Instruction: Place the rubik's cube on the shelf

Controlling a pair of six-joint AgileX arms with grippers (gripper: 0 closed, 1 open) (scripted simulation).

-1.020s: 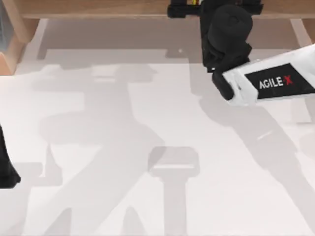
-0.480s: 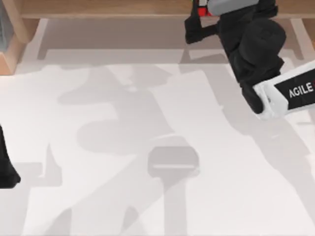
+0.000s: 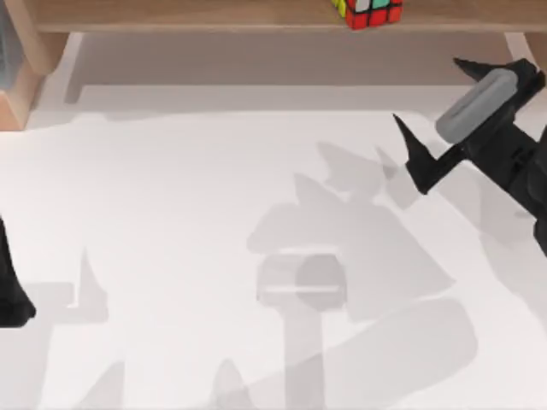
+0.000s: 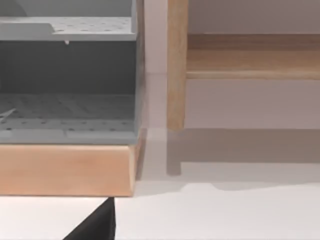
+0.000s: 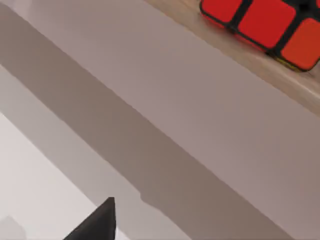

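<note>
The rubik's cube (image 3: 368, 12) rests on the tan shelf (image 3: 188, 15) at the back of the table, right of centre, with its red, white and yellow stickers showing. Nothing holds it. My right gripper (image 3: 426, 90) hangs open over the white tabletop, in front of the shelf and to the right of the cube, well apart from it. The right wrist view shows the cube's red face (image 5: 260, 19) on the shelf board (image 5: 225, 47), with one black fingertip (image 5: 100, 222) low in that view. My left arm (image 3: 10, 290) is parked at the table's left edge.
A wood-framed unit with grey perforated panels (image 4: 65, 115) stands at the back left, beside the shelf's upright post (image 4: 176, 65). Arm shadows lie across the white tabletop (image 3: 171, 188).
My right gripper has let go of the cube and drawn back from the shelf, toward the right and the front. The cube now stands alone on the board.
</note>
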